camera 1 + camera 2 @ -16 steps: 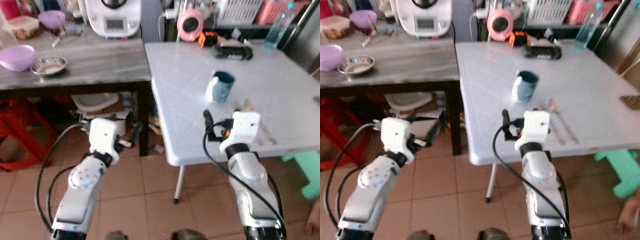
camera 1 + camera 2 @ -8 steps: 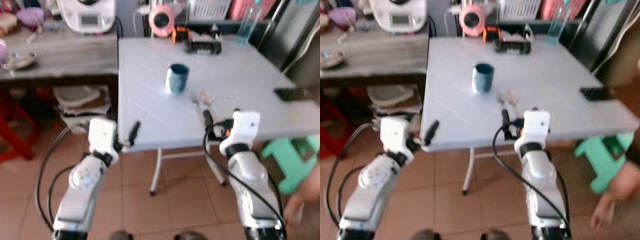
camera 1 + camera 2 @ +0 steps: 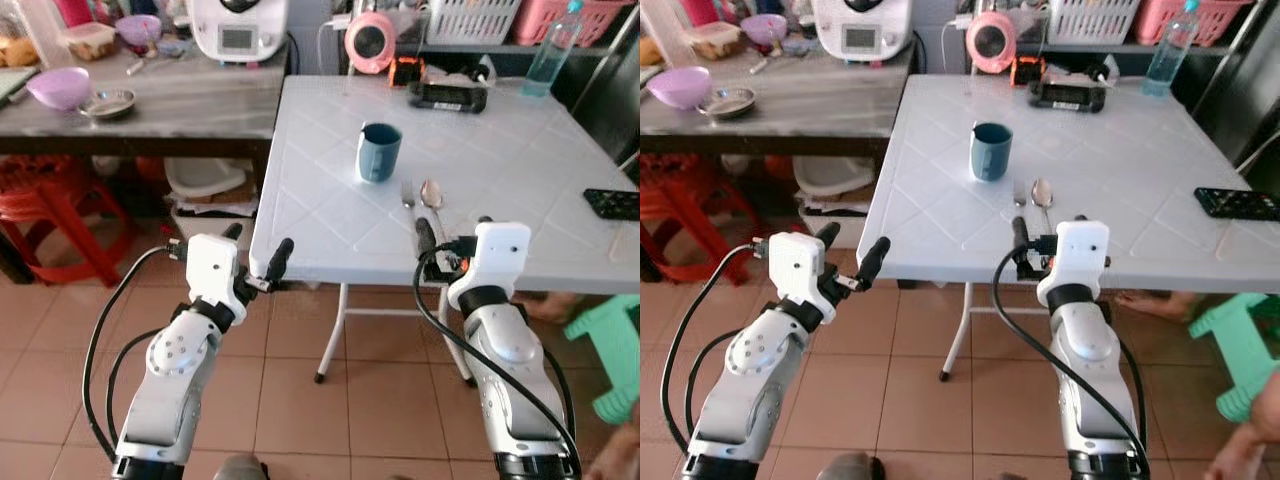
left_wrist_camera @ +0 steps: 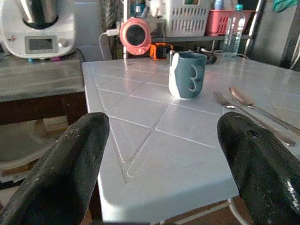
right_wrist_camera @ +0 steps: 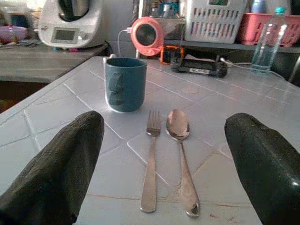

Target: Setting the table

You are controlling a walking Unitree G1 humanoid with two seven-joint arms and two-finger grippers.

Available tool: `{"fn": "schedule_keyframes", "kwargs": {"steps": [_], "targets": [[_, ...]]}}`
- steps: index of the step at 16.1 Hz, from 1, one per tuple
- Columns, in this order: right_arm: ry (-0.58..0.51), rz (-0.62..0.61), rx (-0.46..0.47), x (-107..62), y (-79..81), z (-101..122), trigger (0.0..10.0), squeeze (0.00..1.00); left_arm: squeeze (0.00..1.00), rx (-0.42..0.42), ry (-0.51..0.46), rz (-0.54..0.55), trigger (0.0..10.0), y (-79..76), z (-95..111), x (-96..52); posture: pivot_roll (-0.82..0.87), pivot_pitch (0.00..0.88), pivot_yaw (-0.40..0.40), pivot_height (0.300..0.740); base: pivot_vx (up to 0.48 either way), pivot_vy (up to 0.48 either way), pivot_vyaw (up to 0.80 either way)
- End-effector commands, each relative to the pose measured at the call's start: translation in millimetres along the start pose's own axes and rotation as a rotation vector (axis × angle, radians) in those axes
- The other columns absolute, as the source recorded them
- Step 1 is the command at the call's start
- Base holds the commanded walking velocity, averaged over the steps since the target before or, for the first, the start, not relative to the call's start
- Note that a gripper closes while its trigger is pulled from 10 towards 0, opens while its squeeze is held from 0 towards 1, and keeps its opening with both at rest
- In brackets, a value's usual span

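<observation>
White worktop: a white plastic worktop with a pattern of lines pressed into it stands on thin legs over a floor of brown tiles.
Grey worktop: a second, grey worktop stands just beside it on the robot's left, with red stools under it.
Back of the room: a white kitchen machine, a pink round fan, a white basket, a pink basket and one clear bottle.
Cup: one blue cup stands upright near the middle of the white worktop.
Fork and spoon: one fork and one spoon lie side by side in front of the cup, near the front edge, handles toward the robot.
Other things on the white worktop: a black box at the back and a dark phone at the robot's far right.
Bowls: one purple bowl and one small metal bowl on the grey worktop, with another purple bowl farther back.
Left pincer: the left pincer is held up at the front left corner of the white worktop, fingers spread wide, with nothing in it.
Right pincer: the right pincer is held up at the front edge, pointing at the fork and spoon, fingers spread wide, with nothing in it.
Person: a bare foot shows under the white worktop next to a green stool.
</observation>
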State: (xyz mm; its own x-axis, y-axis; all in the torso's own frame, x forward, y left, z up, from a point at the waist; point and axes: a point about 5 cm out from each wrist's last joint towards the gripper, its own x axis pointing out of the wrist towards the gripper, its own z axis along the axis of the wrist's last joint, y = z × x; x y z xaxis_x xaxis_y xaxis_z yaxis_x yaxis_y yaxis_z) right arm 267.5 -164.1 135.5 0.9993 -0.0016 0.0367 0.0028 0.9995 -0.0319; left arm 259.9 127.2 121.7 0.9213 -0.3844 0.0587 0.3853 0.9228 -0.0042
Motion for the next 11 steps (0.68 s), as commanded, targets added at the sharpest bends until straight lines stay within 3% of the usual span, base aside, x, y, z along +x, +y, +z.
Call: {"fn": "schedule_keyframes", "kwargs": {"steps": [1,3,6,11], "targets": [[-0.011,-0.001,0.0,1.6,-0.9,3.4,10.0,0.0,0.0,0.003,-0.027,-0.01,10.0,-1.1,6.4,1.0,0.01,0.0,0.007,0.74,0.368,0.0,0.0],[-0.006,-0.002,0.007,2.0,-1.4,3.1,10.0,0.0,0.0,-0.016,-0.027,-0.026,10.0,-3.2,6.0,0.6,0.01,0.0,0.005,0.74,0.399,0.0,0.0],[0.004,-0.011,0.011,2.6,-2.6,2.2,10.0,0.0,0.0,-0.013,-0.025,-0.023,10.0,-3.1,5.4,0.1,0.01,0.0,0.005,0.74,0.42,0.0,-0.54],[0.005,-0.008,0.011,3.3,-1.3,2.1,10.0,0.0,0.0,-0.012,-0.019,-0.027,10.0,-3.0,4.5,1.0,0.01,0.0,0.006,0.74,0.401,0.0,0.0]]}}
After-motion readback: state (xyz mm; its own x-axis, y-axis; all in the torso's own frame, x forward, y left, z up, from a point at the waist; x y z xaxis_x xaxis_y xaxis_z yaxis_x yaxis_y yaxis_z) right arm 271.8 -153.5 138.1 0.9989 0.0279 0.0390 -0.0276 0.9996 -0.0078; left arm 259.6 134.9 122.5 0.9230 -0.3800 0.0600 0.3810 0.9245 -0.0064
